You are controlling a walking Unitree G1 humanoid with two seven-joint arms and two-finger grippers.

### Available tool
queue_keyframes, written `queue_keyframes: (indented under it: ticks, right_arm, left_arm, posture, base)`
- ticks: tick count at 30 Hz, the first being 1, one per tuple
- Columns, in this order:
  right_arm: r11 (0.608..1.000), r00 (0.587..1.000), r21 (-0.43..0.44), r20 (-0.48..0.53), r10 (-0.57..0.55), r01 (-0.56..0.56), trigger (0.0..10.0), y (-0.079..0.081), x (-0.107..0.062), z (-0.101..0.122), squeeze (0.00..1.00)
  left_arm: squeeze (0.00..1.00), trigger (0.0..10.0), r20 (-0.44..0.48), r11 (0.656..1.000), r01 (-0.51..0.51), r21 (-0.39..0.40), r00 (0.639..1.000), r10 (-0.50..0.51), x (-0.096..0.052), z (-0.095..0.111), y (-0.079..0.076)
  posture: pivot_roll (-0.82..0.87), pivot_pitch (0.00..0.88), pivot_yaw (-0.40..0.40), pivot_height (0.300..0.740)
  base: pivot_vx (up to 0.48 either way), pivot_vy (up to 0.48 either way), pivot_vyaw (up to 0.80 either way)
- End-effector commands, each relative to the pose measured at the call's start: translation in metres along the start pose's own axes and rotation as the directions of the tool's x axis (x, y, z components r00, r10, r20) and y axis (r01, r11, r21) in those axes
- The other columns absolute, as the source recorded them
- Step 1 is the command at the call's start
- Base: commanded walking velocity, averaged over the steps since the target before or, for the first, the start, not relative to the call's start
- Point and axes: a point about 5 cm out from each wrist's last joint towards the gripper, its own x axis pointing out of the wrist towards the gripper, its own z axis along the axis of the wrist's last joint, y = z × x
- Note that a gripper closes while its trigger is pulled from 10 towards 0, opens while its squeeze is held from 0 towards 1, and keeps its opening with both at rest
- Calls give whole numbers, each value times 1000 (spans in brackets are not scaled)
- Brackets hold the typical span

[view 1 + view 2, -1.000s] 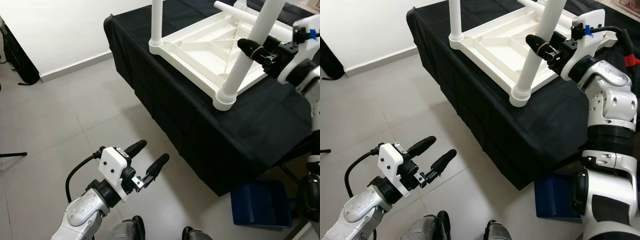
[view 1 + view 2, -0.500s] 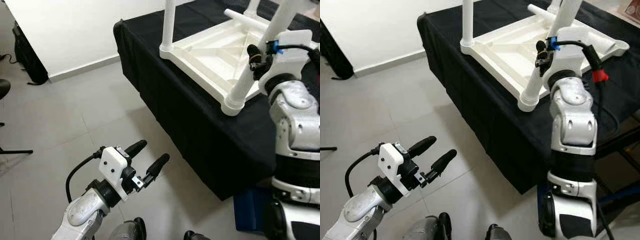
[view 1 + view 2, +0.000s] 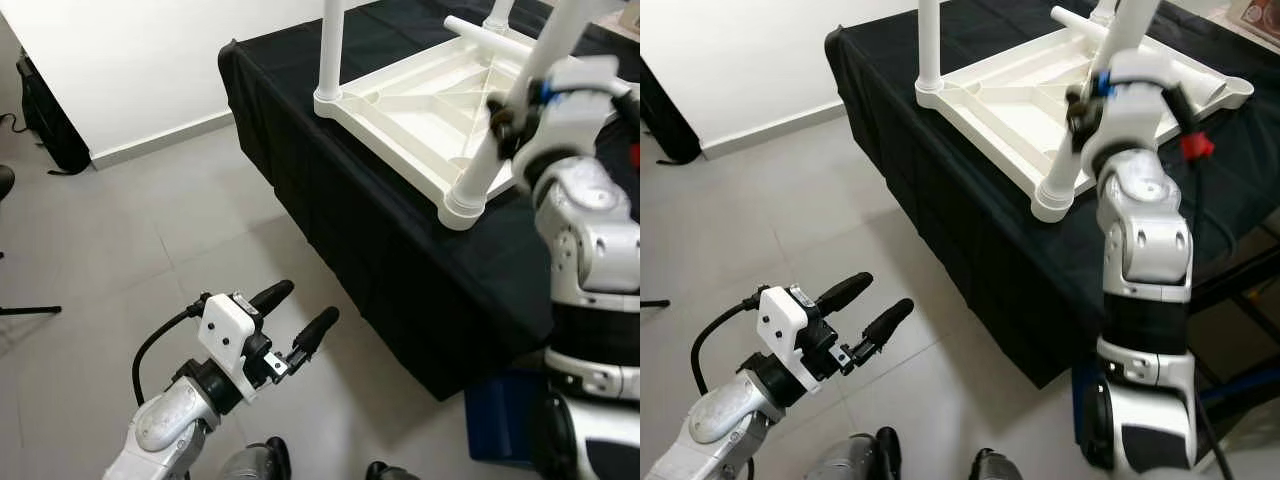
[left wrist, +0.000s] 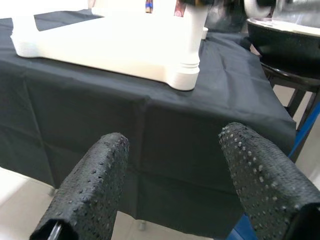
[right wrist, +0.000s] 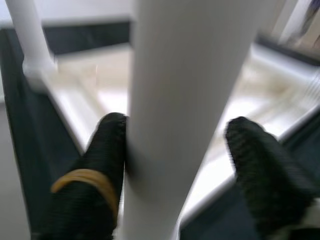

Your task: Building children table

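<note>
My right gripper (image 5: 175,165) has swung lower around the near table leg (image 3: 497,140) and still straddles it — fingers spread, one pad (image 5: 107,150) touching, not clamped. Upturned tabletop (image 3: 420,95) lies beyond, on the black cloth (image 3: 400,250). Right wrist view blurred; leg tops cropped. Left gripper (image 3: 295,315) idles low, spread wide.

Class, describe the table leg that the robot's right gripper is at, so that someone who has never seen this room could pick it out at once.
Find the black-draped table; on it a white tabletop lies upside down with legs pointing up. The leg in question stands in the socket at the corner nearest the robot, by the cloth's edge. Unlike the others, it stands between the fingers of the right gripper, and it leans.
</note>
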Motion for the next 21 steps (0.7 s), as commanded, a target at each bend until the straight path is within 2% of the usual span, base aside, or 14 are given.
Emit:
queue_keyframes:
  ticks: [1,2,6,8,9,10,12,13,15,17,21]
  right_arm:
    - [1000,1000,19,7,25,-25,10000,-7,-1,2,1000]
    - [997,997,33,22,68,-68,10000,-10,-1,6,1000]
    - [991,991,43,43,128,-130,10000,-15,0,10,1000]
    - [971,971,55,70,228,-232,10000,-17,0,15,1000]
    - [971,971,55,70,228,-232,10000,-17,0,15,1000]
    - [944,944,65,94,316,-323,10000,-15,0,17,808]
    - [931,931,71,102,351,-359,10000,-14,-1,17,808]
    - [921,919,58,106,379,-386,10000,-13,0,17,0]
    - [913,911,47,108,398,-405,10000,-14,0,17,0]
    - [885,881,35,117,458,-465,10000,-13,1,17,0]
    - [875,869,14,124,479,-484,10000,-18,6,17,0]
  left_arm:
    - [0,10000,-15,1000,-2,-14,1000,2,-1,-5,0]
    - [0,10000,-15,1000,-2,-14,1000,2,-1,-5,-1]
    - [0,10000,-15,1000,-2,-14,1000,2,-1,-4,-1]
    - [0,10000,-15,1000,-1,-15,1000,0,-1,-4,-1]
    - [0,10000,-15,1000,-1,-15,1000,0,-1,-4,-1]
    - [0,10000,-15,1000,0,-15,1000,0,-1,-4,-1]
    - [0,10000,-15,1000,-1,-14,1000,0,-1,-4,-1]
    - [0,10000,-15,1000,-1,-14,1000,1,-1,-4,-1]
    - [0,10000,-15,1000,-1,-13,1000,1,-1,-4,-2]
    - [0,10000,-16,1000,-1,-13,1000,1,-1,-4,-2]
    - [0,10000,-17,1000,-1,-12,1000,1,-2,-4,-2]
  posture:
    - [-8,230,-12,740]
    - [-8,231,-11,740]
    - [-10,231,-10,740]
    - [-8,233,-10,740]
    - [-8,233,-10,740]
    - [-4,234,-9,740]
    - [-4,234,-9,740]
    - [0,235,-10,740]
    - [0,235,-10,740]
    - [0,235,-9,740]
    - [3,237,-12,740]
  base:
    - [0,0,0]
    - [0,0,0]
    - [0,0,0]
    - [0,0,0]
    - [0,0,0]
    - [0,0,0]
    - [0,0,0]
    - [0,0,0]
    - [0,0,0]
    - [0,0,0]
    - [0,0,0]
